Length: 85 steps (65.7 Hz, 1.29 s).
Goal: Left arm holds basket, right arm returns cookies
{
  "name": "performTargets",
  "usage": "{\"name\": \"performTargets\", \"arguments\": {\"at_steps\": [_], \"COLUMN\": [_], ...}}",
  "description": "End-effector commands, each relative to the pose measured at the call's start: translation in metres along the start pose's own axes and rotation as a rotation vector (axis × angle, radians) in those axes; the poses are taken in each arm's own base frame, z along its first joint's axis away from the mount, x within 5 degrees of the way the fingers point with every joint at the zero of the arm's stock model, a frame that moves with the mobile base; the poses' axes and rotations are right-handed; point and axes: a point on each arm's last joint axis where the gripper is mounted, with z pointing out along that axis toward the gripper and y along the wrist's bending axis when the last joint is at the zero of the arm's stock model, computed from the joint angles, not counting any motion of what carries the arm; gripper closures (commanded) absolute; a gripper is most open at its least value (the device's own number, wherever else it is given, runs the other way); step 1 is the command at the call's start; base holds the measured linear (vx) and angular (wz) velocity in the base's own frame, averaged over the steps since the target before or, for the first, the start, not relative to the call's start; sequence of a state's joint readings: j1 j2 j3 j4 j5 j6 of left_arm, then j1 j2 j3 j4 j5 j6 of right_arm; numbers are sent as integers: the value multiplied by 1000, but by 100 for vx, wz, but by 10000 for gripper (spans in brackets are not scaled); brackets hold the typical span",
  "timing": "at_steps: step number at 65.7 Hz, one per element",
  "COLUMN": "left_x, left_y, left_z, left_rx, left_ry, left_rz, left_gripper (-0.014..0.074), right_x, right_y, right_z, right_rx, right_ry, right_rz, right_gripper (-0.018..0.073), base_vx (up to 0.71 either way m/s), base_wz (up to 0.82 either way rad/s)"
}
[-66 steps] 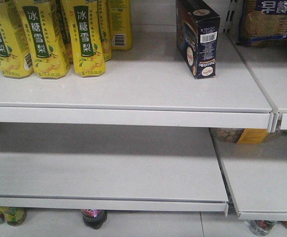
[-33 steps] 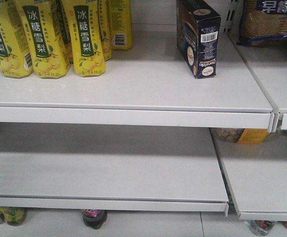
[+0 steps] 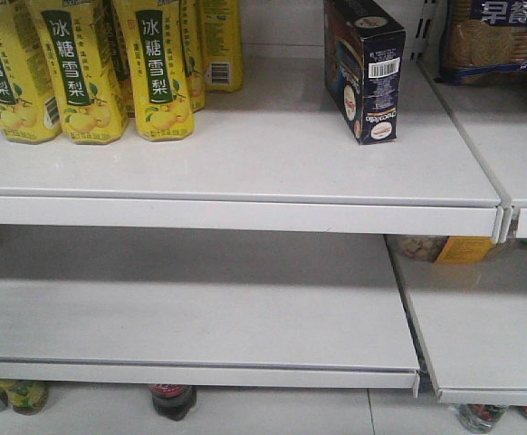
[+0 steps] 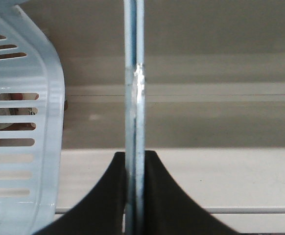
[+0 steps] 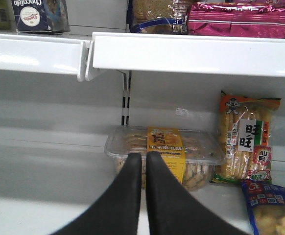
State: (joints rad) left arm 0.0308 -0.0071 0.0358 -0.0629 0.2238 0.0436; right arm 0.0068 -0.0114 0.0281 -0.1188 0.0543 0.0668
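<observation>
- White store shelves fill our view; the cookies stand upright on the upper one, above and left of our right jaws.
- Right jaws pressed together, empty; the return looks done.
- Left jaws clamp the basket handle.

Cookies glossy cardboard; basket smooth plastic; shelf matt.

yellow bottles: "冰糖雪梨"; cookies: "chocotello", barcode; snack bag: "旺旺"; clear tray: "玉米南瓜酥".
</observation>
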Motion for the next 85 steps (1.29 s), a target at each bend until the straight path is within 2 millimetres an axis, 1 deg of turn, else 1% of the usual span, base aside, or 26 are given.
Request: {"name": "performTargets", "arguments": {"at_steps": [1, 85], "left_x": [-21, -21], "left_y": [0, 0], "left_z": [-5, -5], "left_rx": [-7, -7], "left_ry": [-155, -156], "left_rz": [31, 31], "left_gripper": [599, 599], "right_x": [-1, -1], "right_y": [0, 0], "right_z": [0, 0], "right_rx": [2, 2], "right_ry": [-61, -60], "right_rz": [-14, -14], "right_gripper": [565, 565], "base_vx": [0, 0], "base_wz": [0, 0]}}
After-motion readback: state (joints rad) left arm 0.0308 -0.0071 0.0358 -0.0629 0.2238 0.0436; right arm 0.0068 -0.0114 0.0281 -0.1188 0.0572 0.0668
